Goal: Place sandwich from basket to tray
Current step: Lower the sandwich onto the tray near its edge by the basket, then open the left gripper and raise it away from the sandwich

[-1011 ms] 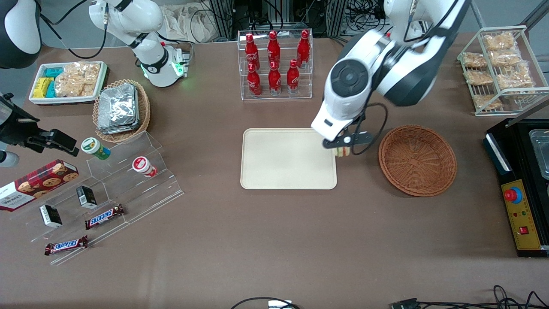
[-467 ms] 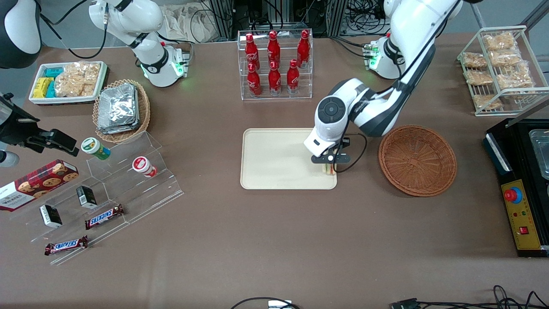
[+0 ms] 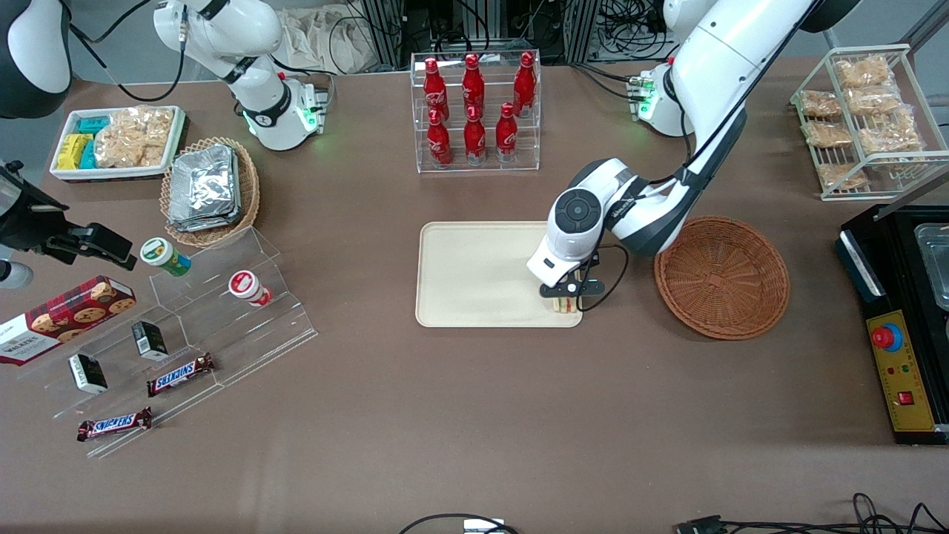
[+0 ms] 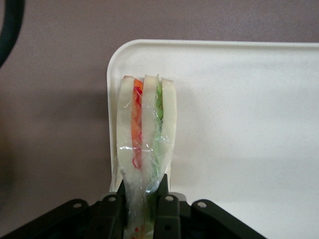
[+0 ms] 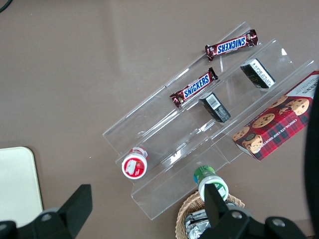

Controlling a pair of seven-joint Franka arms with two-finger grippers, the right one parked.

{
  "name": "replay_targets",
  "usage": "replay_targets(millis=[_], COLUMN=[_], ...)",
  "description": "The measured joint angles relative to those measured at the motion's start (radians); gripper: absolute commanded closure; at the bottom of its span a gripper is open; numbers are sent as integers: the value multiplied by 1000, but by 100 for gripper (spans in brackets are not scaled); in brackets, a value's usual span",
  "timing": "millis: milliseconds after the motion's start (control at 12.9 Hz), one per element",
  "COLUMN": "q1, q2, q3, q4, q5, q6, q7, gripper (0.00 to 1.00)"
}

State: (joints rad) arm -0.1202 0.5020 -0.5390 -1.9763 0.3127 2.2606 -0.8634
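The gripper [image 3: 566, 298] sits low over the tray [image 3: 474, 274] corner nearest the basket [image 3: 721, 276], its fingers closed tight on the sandwich [image 4: 146, 144]. Most of the tray is flat and bare, with lots of room. The bottle rack [image 3: 476, 111] stands farther from the front camera, well apart. Bare table lies between tray and basket

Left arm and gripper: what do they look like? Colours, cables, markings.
The left arm has glossy white shells with dark grey-black joint sections and a round dark cap with a ring of dots at the wrist. A black cable loops beside the gripper, which is black. Its fingers are black with small screws. Green lights glow at the arm's base.
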Motion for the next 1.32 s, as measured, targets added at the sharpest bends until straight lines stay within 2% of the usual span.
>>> replay_targets(millis=[78,156,233,700,933,1011,1167,1322], q1=[0,0,0,3,24,31,30,28], q2=[1,2,3,-6,-111,-167,-309,-445], q3=[0,0,0,0,-1,5,110,296], q4=[2,3,4,27,113,156,219,226], q5=[0,0,0,0,-9,-36,-145,-219], q6=[3,4,5,-14,-253,-348,-474,-527], q7=[-16,-28,-35,-46,-11,37,206,450], gripper=[69,28,0,0,0,0,0,0])
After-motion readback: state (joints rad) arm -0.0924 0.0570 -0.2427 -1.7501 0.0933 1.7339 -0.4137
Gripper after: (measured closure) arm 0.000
